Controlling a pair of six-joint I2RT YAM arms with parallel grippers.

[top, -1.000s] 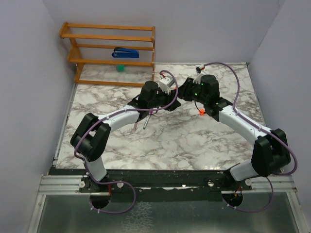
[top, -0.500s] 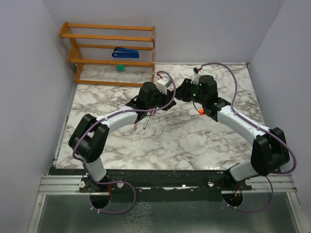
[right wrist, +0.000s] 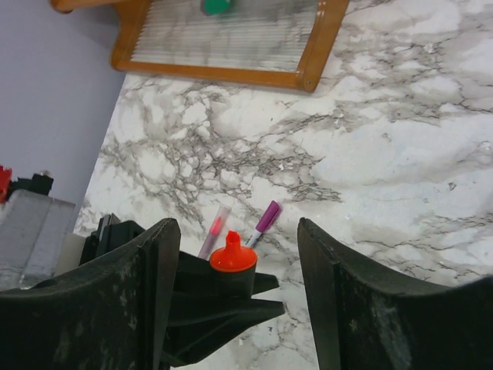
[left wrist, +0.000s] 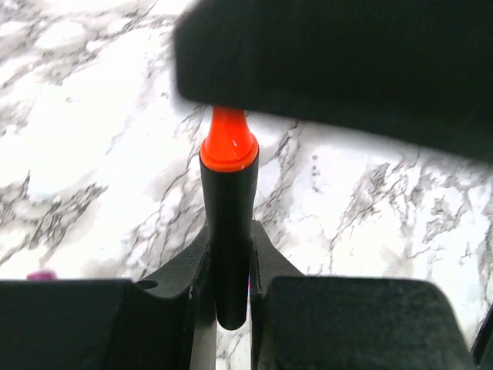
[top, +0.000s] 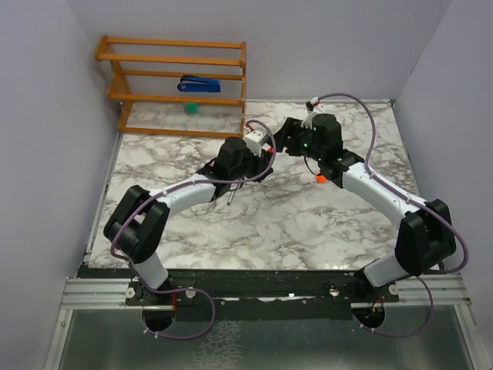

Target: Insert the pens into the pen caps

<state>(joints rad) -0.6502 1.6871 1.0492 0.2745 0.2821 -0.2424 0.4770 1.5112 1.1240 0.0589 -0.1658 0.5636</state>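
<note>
My left gripper is shut on the short black marker, and its orange tip points at the right gripper. My right gripper is open, with its jaws on either side of the orange tip and not touching it. In the top view the left gripper and the right gripper meet mid-table. The orange cap lies on the marble under the right arm. A slim pink pen and a pen with a magenta-purple cap lie side by side on the table below.
A wooden rack stands at the back left with a blue stapler and a small green ball on it. The ball also shows in the right wrist view. The marble table is walled by grey panels.
The left gripper has drawn back a little toward the near left with the marker. The right gripper has opened wider, and its jaws now stand around the orange tip.
</note>
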